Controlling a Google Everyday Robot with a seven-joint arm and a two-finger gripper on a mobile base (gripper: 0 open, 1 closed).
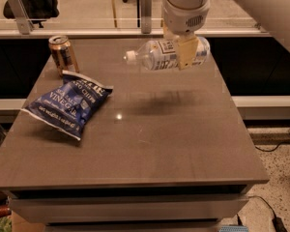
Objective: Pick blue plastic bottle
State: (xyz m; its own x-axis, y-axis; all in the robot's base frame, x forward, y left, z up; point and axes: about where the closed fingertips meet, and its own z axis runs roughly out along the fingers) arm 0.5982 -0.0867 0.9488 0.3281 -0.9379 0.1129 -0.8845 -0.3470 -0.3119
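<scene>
Gripper (186, 53) hangs over the counter's (183, 149) far right-centre, fingers clamped across the bottle (154, 58). Bottle is level in the air, cap pointing left, with a gap beneath it down to the surface.

Left side obstructed: bag (67, 103) lying flat, can (62, 53) upright just behind it at the back-left corner; can't tell if they touch.

Middle, front and right show bare surface.

Back edge bounded by a rail with a post (145, 6). Arm (261, 8) fills the upper right.

End effector (184, 51) holds blue plastic bottle (157, 57) above table (159, 144).
</scene>
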